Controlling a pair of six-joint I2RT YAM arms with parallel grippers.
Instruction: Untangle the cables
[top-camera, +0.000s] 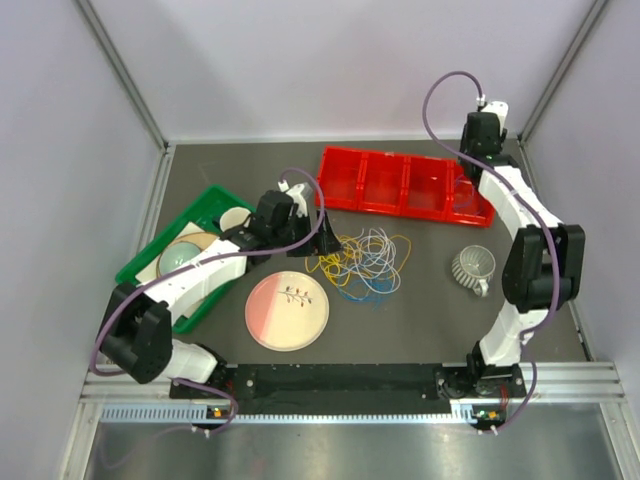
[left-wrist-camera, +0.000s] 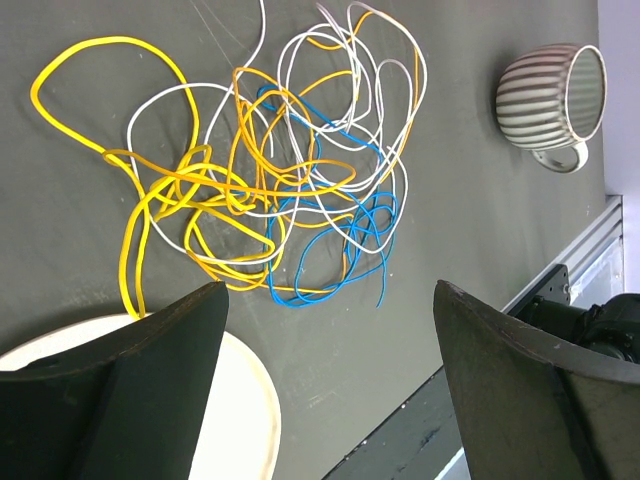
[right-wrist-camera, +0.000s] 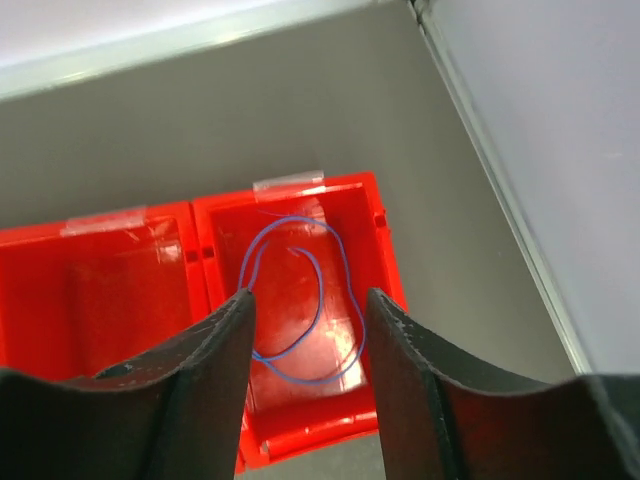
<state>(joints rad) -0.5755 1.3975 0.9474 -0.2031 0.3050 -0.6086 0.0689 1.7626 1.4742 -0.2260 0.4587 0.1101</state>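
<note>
While thin cables (left-wrist-camera: 262, 190) loop, ribbed mug (left-wrist-camera: 545, 95) nearby

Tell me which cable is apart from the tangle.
The blue cable coiled alone in the end compartment of the red tray; the other cables lie knotted on the table.

The left arm (top-camera: 200, 275) reaches from its base at the near left corner of the table toward the table's middle, forearm low and slanting. The left gripper (left-wrist-camera: 330, 292) points down at a slant, jaws spread wide, nothing between its fingers (left-wrist-camera: 150, 390). The right arm (top-camera: 528, 265) rises along the right edge, elbow bent, wrist near the far right corner. The right gripper (right-wrist-camera: 310, 298) points down at a slant, jaws parted, gripping nothing.
</note>
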